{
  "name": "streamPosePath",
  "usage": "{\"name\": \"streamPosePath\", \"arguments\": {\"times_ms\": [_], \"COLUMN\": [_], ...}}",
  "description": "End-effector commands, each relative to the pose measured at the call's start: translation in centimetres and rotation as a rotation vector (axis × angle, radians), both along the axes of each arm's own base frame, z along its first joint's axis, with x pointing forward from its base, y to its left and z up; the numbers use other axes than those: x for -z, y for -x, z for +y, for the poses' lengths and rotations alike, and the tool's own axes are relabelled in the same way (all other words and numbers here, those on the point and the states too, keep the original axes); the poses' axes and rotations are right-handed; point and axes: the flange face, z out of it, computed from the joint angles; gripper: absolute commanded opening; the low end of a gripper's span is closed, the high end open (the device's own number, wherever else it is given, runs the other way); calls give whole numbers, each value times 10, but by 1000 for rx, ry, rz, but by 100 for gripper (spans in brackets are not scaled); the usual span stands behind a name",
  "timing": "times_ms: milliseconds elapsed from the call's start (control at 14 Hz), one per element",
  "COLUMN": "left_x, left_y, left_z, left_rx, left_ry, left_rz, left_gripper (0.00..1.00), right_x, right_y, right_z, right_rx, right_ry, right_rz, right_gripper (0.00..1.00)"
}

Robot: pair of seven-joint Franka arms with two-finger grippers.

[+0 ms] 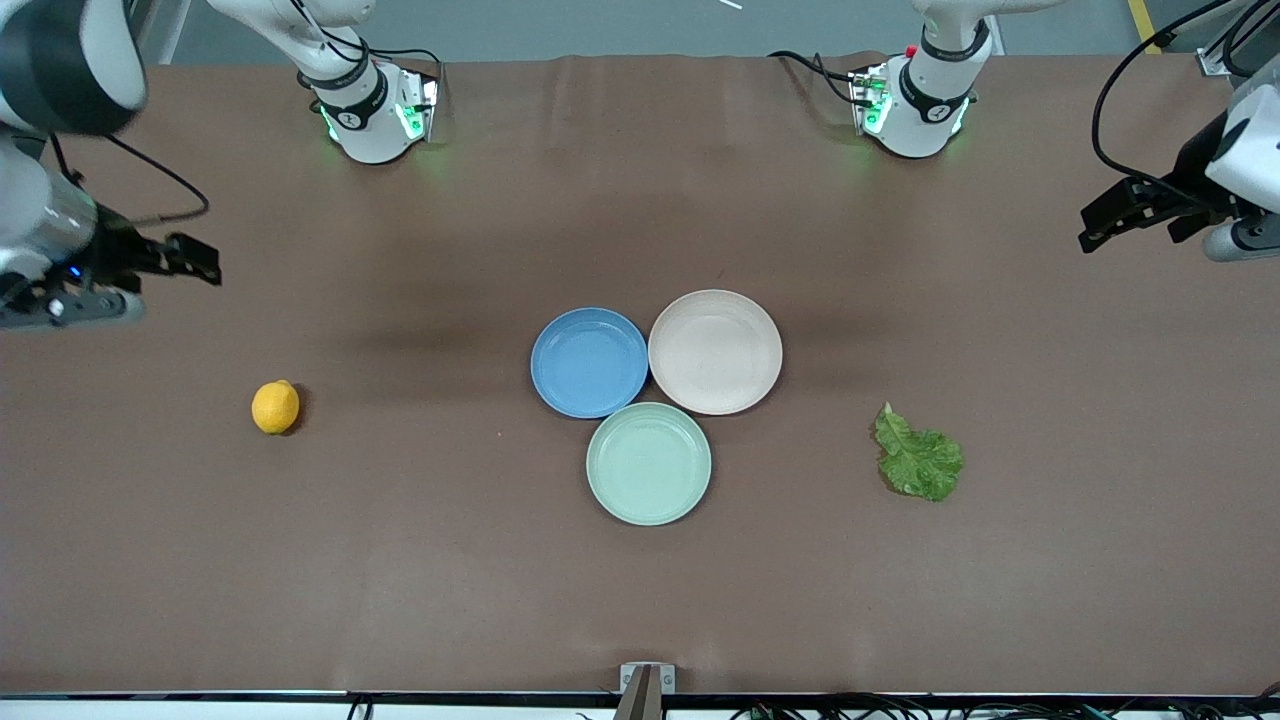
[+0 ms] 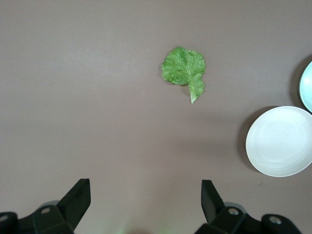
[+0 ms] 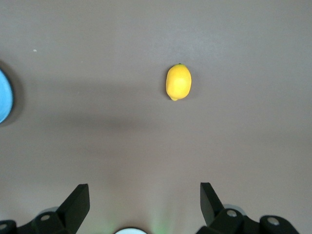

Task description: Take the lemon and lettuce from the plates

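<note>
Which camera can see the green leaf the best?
The left wrist view: the lettuce fills more of it, showing crinkles and pointed stem. The front view shows the leaf small, on the table. The right wrist view misses it.

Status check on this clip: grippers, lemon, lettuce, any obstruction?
Left gripper open, up over the table's left-arm end; right gripper open over the right-arm end. Lemon and lettuce lie on bare table, off blue plate and cream plate. Nothing blocking.

A yellow lemon (image 3: 179,82) lies alone on the bare brown table (image 3: 97,58), with the right gripper (image 3: 145,204) above the table, its two dark fingers (image 3: 78,201) spread wide, and a blue plate (image 3: 5,96) showing only its edge.
</note>
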Motion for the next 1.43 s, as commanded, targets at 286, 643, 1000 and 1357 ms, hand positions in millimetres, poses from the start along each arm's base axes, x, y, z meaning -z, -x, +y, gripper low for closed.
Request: {"name": "streamPosePath", "arguments": {"times_ms": [286,643,1000,1357], "left_x": [-6,-17,-21,-22], "left_y": [14,9,7,11], "left_z": [-10,-5,1,1], "left_rx": [29,25,7,17], "left_ry": [-10,-65,-49,-32], "left_rz": [-15,-43,-34,-3], "left_gripper": [100,100,100,100], "right_x": [-64,-75,-88,-95], "right_y": [-10,-10,-9,-9], "right_z": [10,9,9,8], "right_rx": [12,40,39,40], "right_ry": [-17,-27,-28,-30], "right_rz": [-80,-102,-130,-148], "right_gripper": [100,100,100,100]}}
